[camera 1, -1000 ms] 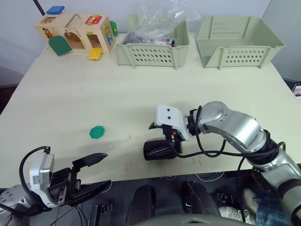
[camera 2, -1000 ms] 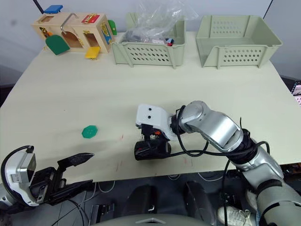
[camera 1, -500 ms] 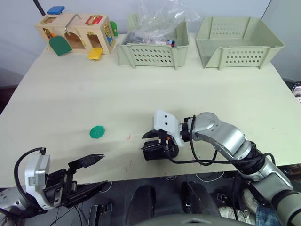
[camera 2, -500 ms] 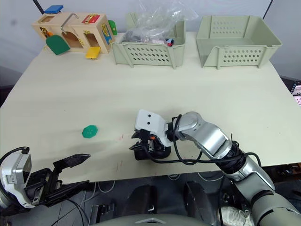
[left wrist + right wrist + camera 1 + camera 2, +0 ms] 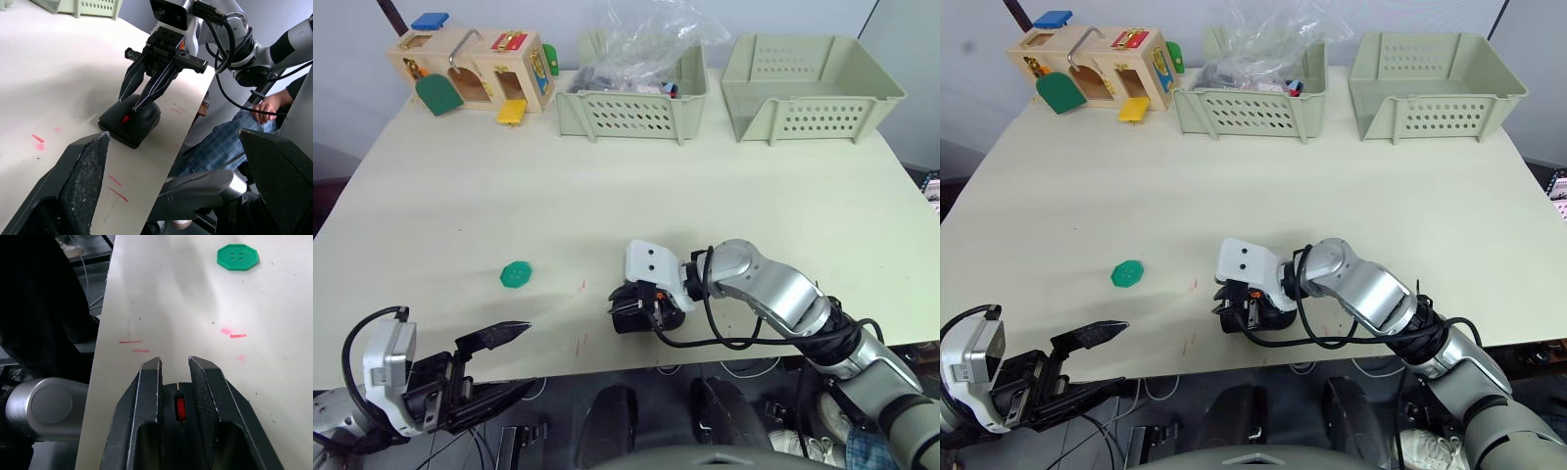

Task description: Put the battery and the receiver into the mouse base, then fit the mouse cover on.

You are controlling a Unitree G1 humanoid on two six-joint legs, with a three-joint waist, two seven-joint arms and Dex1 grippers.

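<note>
Lowering onto the mouse (image 5: 644, 311) over the last second, the right gripper (image 5: 146, 93) has come down from just above it until its fingers (image 5: 149, 396) straddle the scroll wheel (image 5: 180, 408), set close together with a narrow gap and tips on the top of the body; I cannot tell whether they actually pinch anything. The mouse sits near the front edge of the surface (image 5: 607, 186), right of a green button (image 5: 516, 275), and looks to have stayed where it was. From the outside it appears closed, a smooth black shell with no red compartment on show, so I judge the cover is already on and this is a final press or check, not an insertion; no loose battery or receiver is to be seen on the surface. The left gripper (image 5: 499, 367) hangs off the front edge, fingers spread and empty, well apart from the mouse. The left wrist view gives the side-on look at the right fingers meeting the mouse, and a seated person's hand (image 5: 266, 108) beyond the edge; the right wrist view shows the wheel between the fingers and red marks (image 5: 232, 334) on the surface. Two bins (image 5: 631, 98) stand at the far edge.
</note>
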